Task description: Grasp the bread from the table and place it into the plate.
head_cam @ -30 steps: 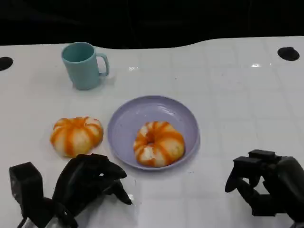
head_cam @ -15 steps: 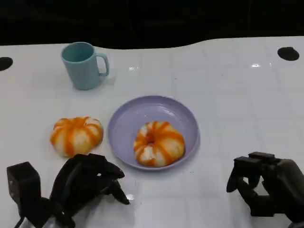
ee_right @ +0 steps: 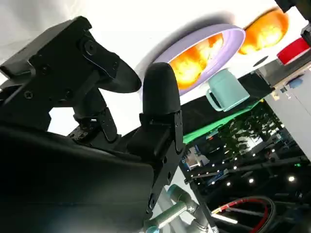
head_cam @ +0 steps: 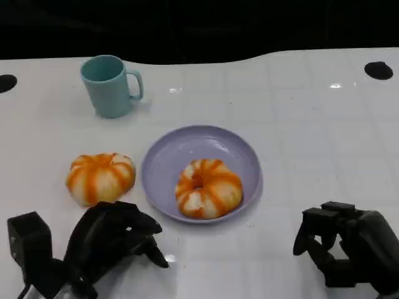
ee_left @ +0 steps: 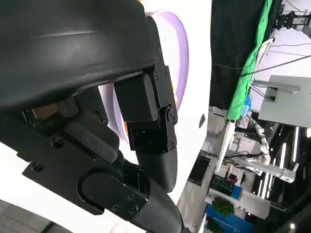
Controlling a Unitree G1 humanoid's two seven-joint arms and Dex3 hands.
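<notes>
Bread comes as two orange-striped rolls in the head view: one roll (head_cam: 208,188) lies in the lavender plate (head_cam: 181,146) at centre, the other roll (head_cam: 100,177) sits on the white table (head_cam: 312,124) just left of it. A teal mug (head_cam: 110,85) stands upper left. Left hand (head_cam: 112,240), lower left, and right hand (head_cam: 343,249), lower right, curl their fingers on nothing. The right wrist view shows plate (ee_right: 228,41), rolls and mug (ee_right: 224,92) in its upper right.

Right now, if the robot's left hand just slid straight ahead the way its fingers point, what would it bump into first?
Probably the purple plate: the left hand points toward its near rim. The loose bread lies just beside that line, so depth leaves some doubt.
</notes>
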